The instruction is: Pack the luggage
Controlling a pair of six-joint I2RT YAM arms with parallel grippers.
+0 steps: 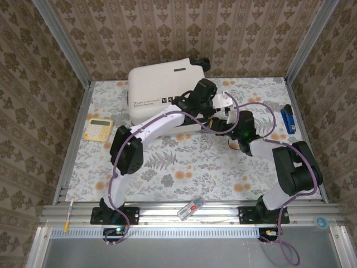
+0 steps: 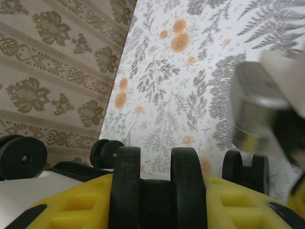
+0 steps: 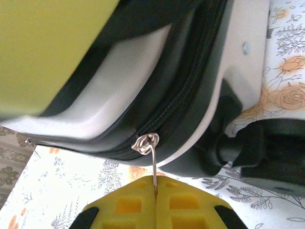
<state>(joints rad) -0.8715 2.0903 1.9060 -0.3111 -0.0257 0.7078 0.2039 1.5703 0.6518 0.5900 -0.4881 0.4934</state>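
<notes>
Evidently zipping is in hand: the luggage lies closed at the worktop's far edge, right gripper pinching its zip pull, left gripper clamped on a caster; next, draw the pull along the seam

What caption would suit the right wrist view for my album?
Right gripper pinches the metal zipper pull of the white luggage, which lies on a floral table.
</notes>
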